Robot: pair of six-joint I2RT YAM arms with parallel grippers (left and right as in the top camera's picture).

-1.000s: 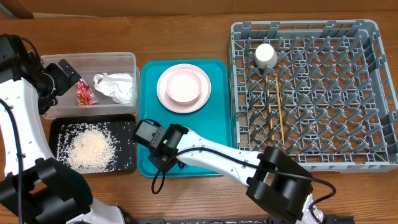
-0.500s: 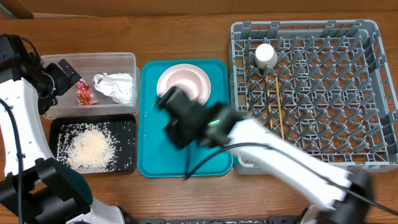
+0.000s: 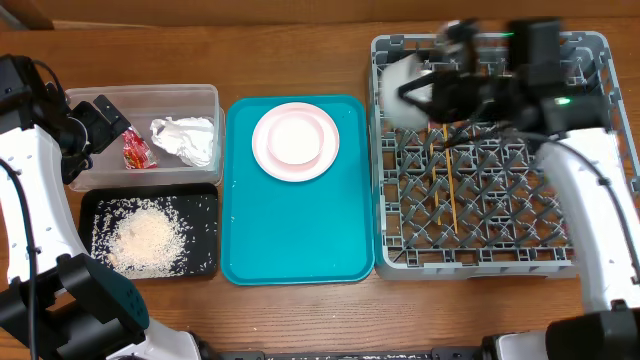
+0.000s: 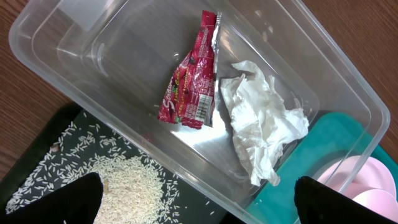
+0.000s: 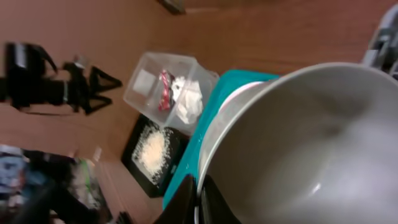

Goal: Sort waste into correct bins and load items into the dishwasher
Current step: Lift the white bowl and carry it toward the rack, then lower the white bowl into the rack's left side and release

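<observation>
My right gripper (image 3: 432,88) is shut on the rim of a whitish-grey bowl (image 3: 403,78). It holds the bowl, blurred, above the far left corner of the grey dishwasher rack (image 3: 600,150). In the right wrist view the bowl (image 5: 311,143) fills the right half of the frame, with the gripper (image 5: 200,190) pinching its edge. Two chopsticks (image 3: 446,185) lie in the rack; the cup is hidden. The pink plate (image 3: 295,141) sits on the teal tray (image 3: 300,230). My left gripper (image 3: 103,118) hangs open over the clear tub (image 3: 205,95), which holds the red wrapper (image 4: 193,81) and the white napkin (image 4: 264,130).
A black tray (image 3: 200,205) with a heap of rice grains (image 3: 145,240) lies in front of the clear tub. The teal tray sits between the bins and the rack, with brown wooden tabletop (image 3: 300,50) around them all.
My right arm has swung from the teal tray's front across to the rack's far left corner, carrying the bowl. The left arm has not moved.
</observation>
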